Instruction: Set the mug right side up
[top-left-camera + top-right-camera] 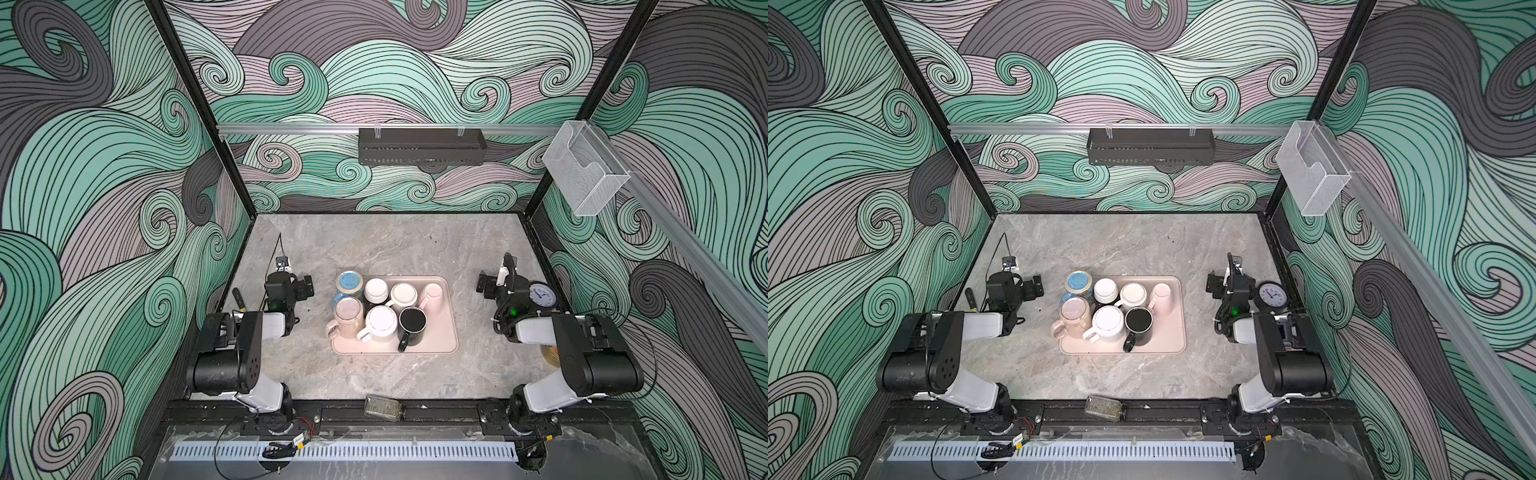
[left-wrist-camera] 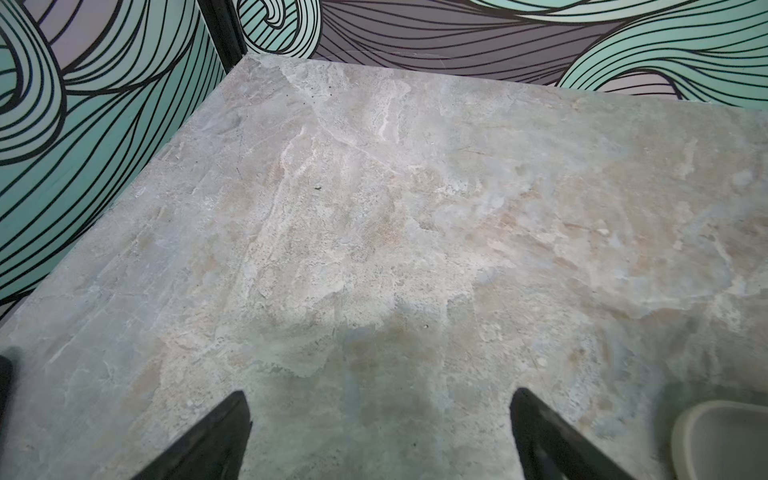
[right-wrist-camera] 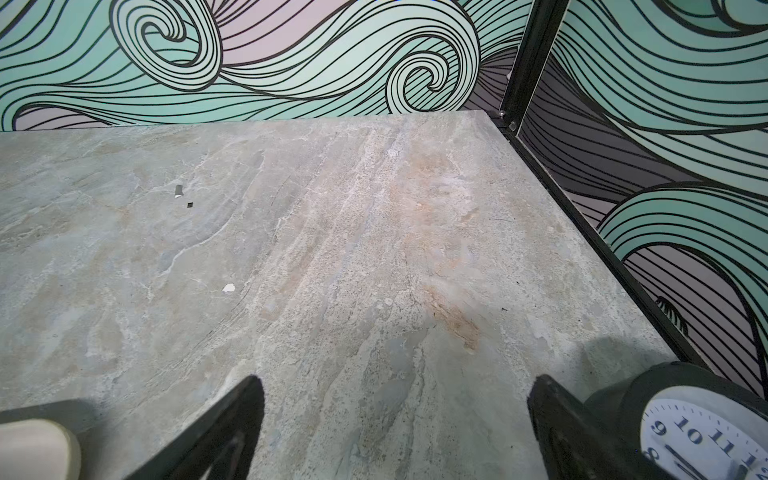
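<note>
Several mugs stand packed together on a pink tray (image 1: 444, 338) (image 1: 1173, 340) in the middle of the table, and they look bottom up: a blue mug (image 1: 349, 282), a tan mug (image 1: 348, 313), a white mug (image 1: 381, 322), a black mug (image 1: 412, 322) and a pink mug (image 1: 433, 296). My left gripper (image 1: 306, 286) (image 2: 376, 399) hangs open over bare table left of the tray. On the tray's right side my right gripper (image 1: 483, 284) (image 3: 397, 384) is open too, with nothing between its fingers. Each wrist view shows only a corner of the tray (image 2: 723, 440) (image 3: 33, 449).
A round clock (image 1: 542, 296) (image 3: 706, 436) stands just right of the right gripper. A dark-handled tool (image 1: 237, 297) lies by the left wall. A clear container (image 1: 382, 409) lies at the front edge. Walls close in the table on three sides.
</note>
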`<state>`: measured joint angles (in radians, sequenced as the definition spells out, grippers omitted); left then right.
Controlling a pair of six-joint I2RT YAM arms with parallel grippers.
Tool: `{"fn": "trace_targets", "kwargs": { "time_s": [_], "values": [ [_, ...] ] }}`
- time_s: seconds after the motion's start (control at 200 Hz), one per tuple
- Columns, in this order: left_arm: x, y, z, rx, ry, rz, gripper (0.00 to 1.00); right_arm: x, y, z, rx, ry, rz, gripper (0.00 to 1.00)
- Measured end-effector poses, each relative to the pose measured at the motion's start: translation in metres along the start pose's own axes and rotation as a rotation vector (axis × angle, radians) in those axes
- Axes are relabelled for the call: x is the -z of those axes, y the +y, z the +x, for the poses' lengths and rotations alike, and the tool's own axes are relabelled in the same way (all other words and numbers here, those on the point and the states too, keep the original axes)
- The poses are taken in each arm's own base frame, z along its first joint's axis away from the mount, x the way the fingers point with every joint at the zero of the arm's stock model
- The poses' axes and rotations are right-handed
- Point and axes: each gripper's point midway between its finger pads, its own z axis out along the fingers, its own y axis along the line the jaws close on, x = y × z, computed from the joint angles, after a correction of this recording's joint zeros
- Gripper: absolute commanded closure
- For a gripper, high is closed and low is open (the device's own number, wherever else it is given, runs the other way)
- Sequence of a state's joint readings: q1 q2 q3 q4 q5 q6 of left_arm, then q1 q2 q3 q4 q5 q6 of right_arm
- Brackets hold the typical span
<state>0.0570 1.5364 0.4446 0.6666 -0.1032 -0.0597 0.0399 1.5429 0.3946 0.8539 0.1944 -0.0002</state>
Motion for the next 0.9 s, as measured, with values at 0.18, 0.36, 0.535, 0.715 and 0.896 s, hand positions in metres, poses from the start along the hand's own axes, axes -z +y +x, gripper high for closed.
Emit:
{"fn": "trace_targets", "kwargs": {
  "time_s": [0.18, 0.36, 0.535, 0.715, 0.896],
  "values": [
    [0.0, 0.0, -0.0001, 0.0, 0.0, 0.0, 0.01, 0.0, 0.0014, -0.0005, 0.0, -0.002, -0.008, 0.01],
    [0.0, 0.0, -0.0001, 0.0, 0.0, 0.0, 0.02, 0.0, 0.002, -0.0005, 0.0, -0.002, -0.011, 0.01],
    [0.0, -0.0002, -0.0001, 0.0, 0.0, 0.001, 0.01, 0.0, 0.002, -0.0005, 0.0, -0.002, -0.011, 0.01],
    [0.0, -0.0005, -0.0001, 0.0, 0.0, 0.003, 0.01, 0.0, 0.002, -0.0004, -0.001, -0.001, -0.012, 0.01],
    [0.0, -0.0046, 0.0004, -0.009, 0.002, 0.027, 0.01, 0.0, 0.0033, -0.0002, 0.0, -0.001, -0.019, 0.01]
  ]
}}
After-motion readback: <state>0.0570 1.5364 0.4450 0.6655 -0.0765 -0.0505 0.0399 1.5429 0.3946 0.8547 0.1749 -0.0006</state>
